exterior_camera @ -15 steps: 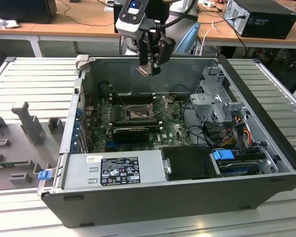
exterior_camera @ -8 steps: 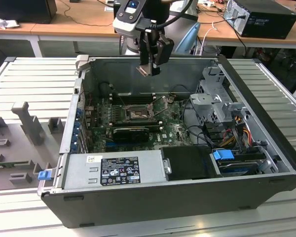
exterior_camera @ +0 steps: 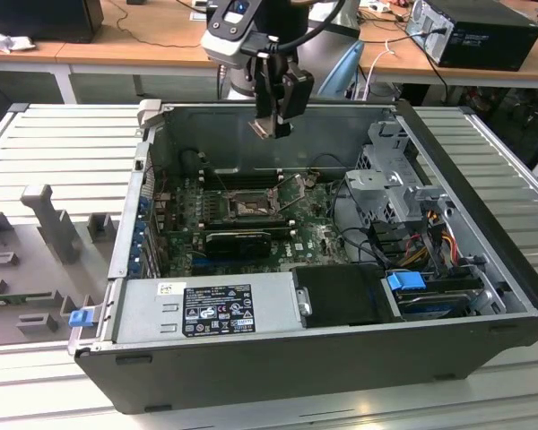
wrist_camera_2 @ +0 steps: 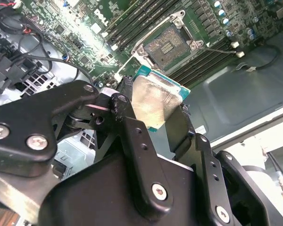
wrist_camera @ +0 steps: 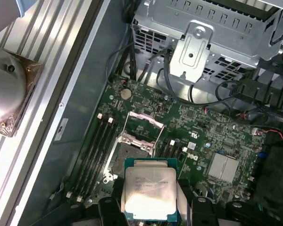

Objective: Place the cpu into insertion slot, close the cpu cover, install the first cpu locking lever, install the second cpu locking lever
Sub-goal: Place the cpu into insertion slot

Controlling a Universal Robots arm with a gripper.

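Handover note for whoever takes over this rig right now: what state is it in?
Pincer: shut on the cpu, held in the air over the open case.
Slot: empty, pin field bare.
Cover: raised, open.
Done: cpu is in the grip.
Left: all four steps; the cpu is not seated and nothing is closed.

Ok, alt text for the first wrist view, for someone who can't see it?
The gripper holds the cpu, silver top showing, above an open computer case. Past it on the green motherboard sits the empty insertion slot, its cpu cover swung open.
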